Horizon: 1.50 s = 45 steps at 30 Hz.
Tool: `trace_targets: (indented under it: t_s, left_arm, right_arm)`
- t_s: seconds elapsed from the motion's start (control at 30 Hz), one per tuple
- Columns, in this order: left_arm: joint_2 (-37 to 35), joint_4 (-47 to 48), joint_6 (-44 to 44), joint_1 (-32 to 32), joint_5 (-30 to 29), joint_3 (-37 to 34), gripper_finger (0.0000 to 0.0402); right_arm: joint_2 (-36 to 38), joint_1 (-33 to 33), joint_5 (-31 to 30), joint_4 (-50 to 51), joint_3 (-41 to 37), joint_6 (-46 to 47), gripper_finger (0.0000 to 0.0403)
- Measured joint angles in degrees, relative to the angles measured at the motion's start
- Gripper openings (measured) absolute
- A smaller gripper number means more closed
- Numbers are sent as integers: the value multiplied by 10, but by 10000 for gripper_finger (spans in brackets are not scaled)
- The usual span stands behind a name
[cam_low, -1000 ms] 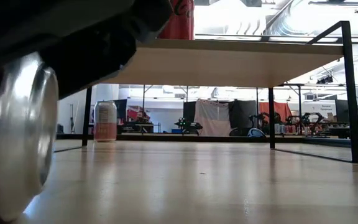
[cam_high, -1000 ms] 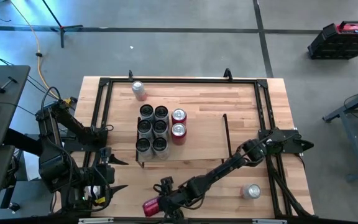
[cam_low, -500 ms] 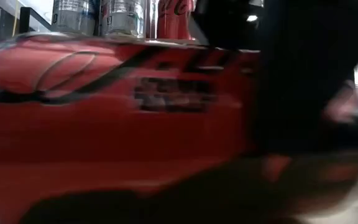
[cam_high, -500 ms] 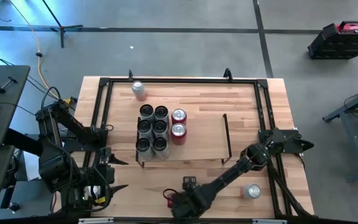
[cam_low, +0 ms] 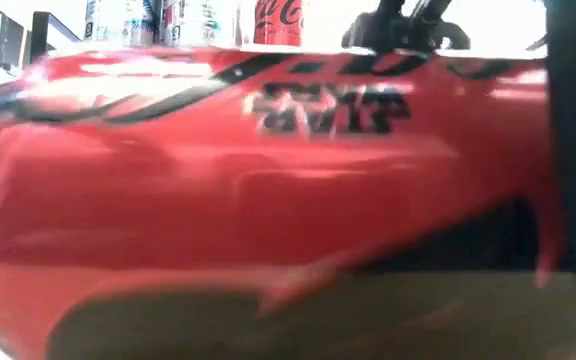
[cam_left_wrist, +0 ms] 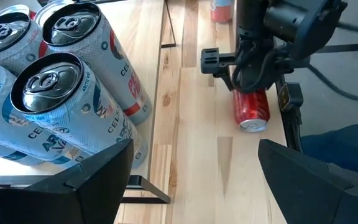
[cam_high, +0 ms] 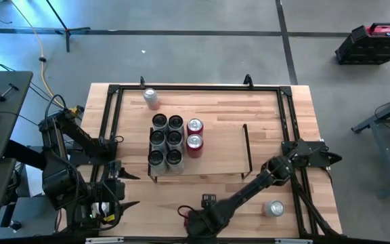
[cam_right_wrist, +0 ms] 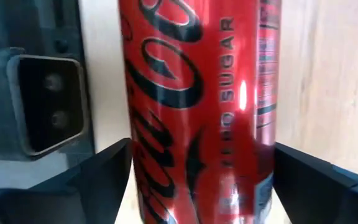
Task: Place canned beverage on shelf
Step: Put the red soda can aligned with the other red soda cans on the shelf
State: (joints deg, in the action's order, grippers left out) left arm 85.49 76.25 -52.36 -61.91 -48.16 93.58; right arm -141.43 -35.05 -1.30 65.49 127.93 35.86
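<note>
Jaws: right gripper (cam_right_wrist: 194, 180) spread around lying red cola can (cam_right_wrist: 197, 93), ungripped | left gripper (cam_left_wrist: 191, 180) parked open | risk: can may be rolled off near worktop (cam_left_wrist: 197, 155) edge.

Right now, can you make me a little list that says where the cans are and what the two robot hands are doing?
red can: lying on its side at the table's near edge, between the right gripper's fingers
right gripper: over that can, open around it
left gripper: open, waiting by the table's left side
shelf: light-wood board holding six silver-blue cans and two red cans
loose cans: one at the far edge, one near the right
</note>
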Motion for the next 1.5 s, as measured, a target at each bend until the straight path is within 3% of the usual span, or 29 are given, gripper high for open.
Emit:
trace_targets:
  t_s: [0.43,1.17,1.5]
  left_arm:
    - [0,0,0,0,0,0,335]
    - [0,1,4,0,0,0,335]
    - [0,1,4,0,0,0,335]
  right_arm:
    - [2,49,73,-58,3,-52,346]
    - [2,57,3,-104,3,-84,346]
    - [-1,64,4,-133,-3,-105,346]
